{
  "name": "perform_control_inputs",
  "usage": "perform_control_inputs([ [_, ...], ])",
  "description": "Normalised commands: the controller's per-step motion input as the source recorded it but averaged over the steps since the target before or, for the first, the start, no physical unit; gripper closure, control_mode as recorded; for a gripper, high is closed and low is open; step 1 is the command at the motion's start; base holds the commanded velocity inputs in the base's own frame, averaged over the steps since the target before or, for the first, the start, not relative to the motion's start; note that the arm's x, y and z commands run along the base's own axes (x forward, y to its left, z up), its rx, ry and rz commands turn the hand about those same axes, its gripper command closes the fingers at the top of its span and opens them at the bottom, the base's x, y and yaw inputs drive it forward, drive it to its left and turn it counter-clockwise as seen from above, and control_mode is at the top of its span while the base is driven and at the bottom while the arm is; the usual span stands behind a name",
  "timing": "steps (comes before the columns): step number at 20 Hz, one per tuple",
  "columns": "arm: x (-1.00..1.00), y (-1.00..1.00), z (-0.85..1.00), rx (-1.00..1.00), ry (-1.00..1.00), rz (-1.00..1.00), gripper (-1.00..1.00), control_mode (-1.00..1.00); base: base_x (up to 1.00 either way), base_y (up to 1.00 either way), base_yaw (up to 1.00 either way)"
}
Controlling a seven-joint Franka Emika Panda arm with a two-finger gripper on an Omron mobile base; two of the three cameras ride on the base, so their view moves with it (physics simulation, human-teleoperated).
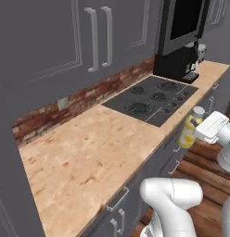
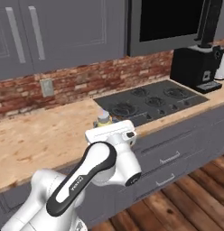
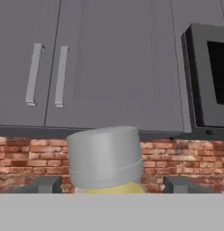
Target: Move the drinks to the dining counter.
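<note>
The yellow bottle (image 3: 105,163) is being held between the fingers (image 3: 45,184) of the gripper (image 3: 111,186), which are seen standing one on each side of it just below its pale cap in the hand view. The jaws are being kept wide around the bottle body. In the left base view, the yellow bottle (image 1: 189,127) is being carried upright in the air, off the front edge of the wood counter (image 1: 84,152), level with the cooktop (image 1: 153,98). In the right base view, the cap and the top of the yellow body are being shown above the gripper (image 2: 109,127). Behind the cooktop, a brick backsplash (image 2: 77,85) is being seen under grey wall cabinets (image 2: 64,31). A black coffee machine (image 2: 195,65) is being seen toward the right end of the counter.
</note>
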Motion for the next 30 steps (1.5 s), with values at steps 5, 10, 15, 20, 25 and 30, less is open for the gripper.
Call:
perform_control_inputs([
  [5, 0.0, 0.0, 0.0, 0.0, 0.0, 0.0, 1.0, 1.0, -0.04, -0.31, -0.81],
  [10, 0.0, 0.0, 0.0, 0.0, 0.0, 0.0, 1.0, 1.0, -0.02, -0.33, -0.81],
  [15, 0.0, 0.0, 0.0, 0.0, 0.0, 0.0, 1.0, 1.0, 0.0, -0.23, -0.85],
  [20, 0.0, 0.0, 0.0, 0.0, 0.0, 0.0, 1.0, 1.0, 0.0, -0.16, -0.88],
  [25, 0.0, 0.0, 0.0, 0.0, 0.0, 0.0, 1.0, 1.0, 0.0, -0.2, -0.87],
  [30, 0.0, 0.0, 0.0, 0.0, 0.0, 0.0, 1.0, 1.0, 0.0, -0.28, -0.84],
])
